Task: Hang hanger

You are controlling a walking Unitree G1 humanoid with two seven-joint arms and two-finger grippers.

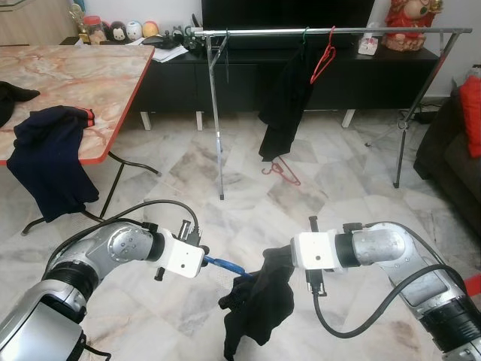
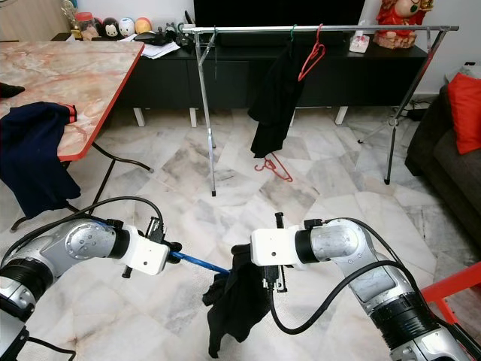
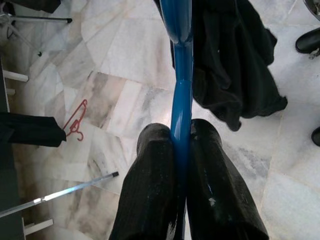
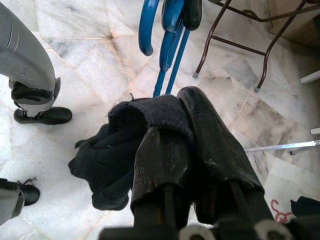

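- A dark blue shirt [image 1: 46, 162] is hanging off the near edge of the table [image 1: 90, 75] at the far left.
- The left gripper [image 3: 181, 150] is reaching toward the middle, low and near, over the floor [image 1: 331, 188].
- Its two black fingers [image 3: 150, 180] are squeezing tight on the blue hanger [image 1: 224, 264].
- The blue hanger is sticking out to the right from the left gripper, and its far end is going into the black cloth [image 1: 259, 304].
- The black cloth is hanging down between the two arms, near the robot.
- The right gripper [image 4: 177, 117] is coming in from the right and pinching the top of the black cloth with its fingers [image 4: 210, 145] closed on it.
- Far behind, a metal clothes rack [image 1: 331, 31] is standing on the floor in front of a long black cabinet [image 1: 173, 79].
- A black garment [image 1: 284, 105] is hanging from the rack's bar, near the middle.
- A red hanger [image 1: 323, 59] is hanging on the bar just to the right of the black garment.
- Another red hanger [image 1: 282, 172] is lying on the floor under the black garment.
- A dark sofa [image 1: 449, 147] with a red cushion [image 1: 471, 113] is sitting at the far right.
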